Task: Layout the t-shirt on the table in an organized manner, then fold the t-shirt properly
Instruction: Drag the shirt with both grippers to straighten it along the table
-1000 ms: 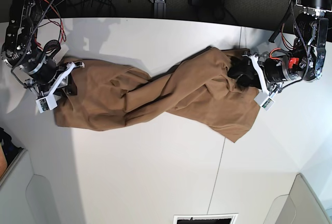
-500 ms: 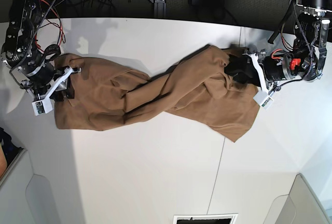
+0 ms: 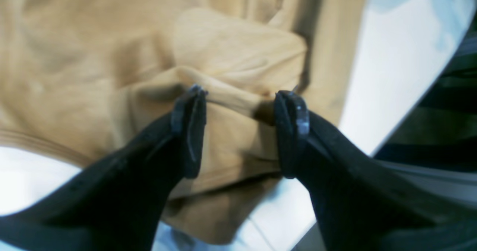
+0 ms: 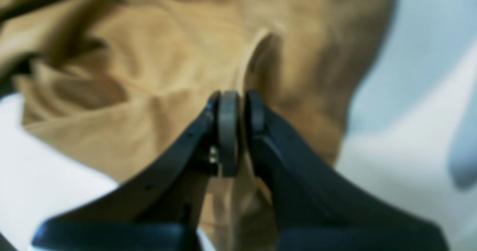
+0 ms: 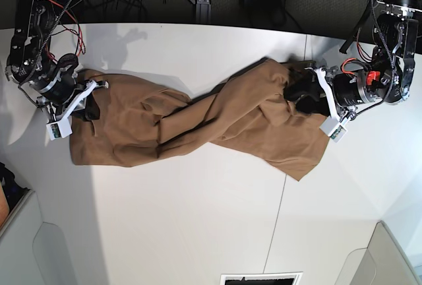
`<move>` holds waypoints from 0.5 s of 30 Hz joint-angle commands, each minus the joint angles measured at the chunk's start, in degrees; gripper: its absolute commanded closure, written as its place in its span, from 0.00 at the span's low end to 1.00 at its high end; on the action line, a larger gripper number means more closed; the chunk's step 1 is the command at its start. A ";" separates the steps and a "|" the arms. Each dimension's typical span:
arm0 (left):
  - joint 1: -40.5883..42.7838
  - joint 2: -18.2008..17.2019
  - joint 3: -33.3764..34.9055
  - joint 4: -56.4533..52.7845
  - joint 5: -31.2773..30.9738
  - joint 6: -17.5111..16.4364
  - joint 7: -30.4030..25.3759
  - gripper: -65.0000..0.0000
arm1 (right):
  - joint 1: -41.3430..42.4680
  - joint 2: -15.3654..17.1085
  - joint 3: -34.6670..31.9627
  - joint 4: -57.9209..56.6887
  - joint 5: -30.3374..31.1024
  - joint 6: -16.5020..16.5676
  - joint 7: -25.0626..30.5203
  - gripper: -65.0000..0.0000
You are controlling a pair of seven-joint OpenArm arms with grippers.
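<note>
On table (image 5: 191, 219): 1 t-shirt (image 5: 217, 117) | left jaws: apart | right jaws: clamped on t-shirt

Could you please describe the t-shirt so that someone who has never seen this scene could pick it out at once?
Look at the large white table beneath the two robot arms. Across its far half, under both end effectors, stretches a rumpled, plain brown cloth, the t-shirt. Its warm brown and soft folds set it apart from the white tabletop and the black-and-white arms.
</note>
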 commanded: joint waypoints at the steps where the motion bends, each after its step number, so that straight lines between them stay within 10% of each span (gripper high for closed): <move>1: -0.94 -0.96 -0.48 0.87 0.55 -0.49 -1.53 0.50 | 0.76 0.79 0.22 1.75 1.01 0.52 0.42 0.94; 15: -8.72 -0.92 -0.46 -11.32 5.11 -0.49 -2.95 0.50 | -14.12 5.60 0.24 18.23 7.80 2.40 -6.99 1.00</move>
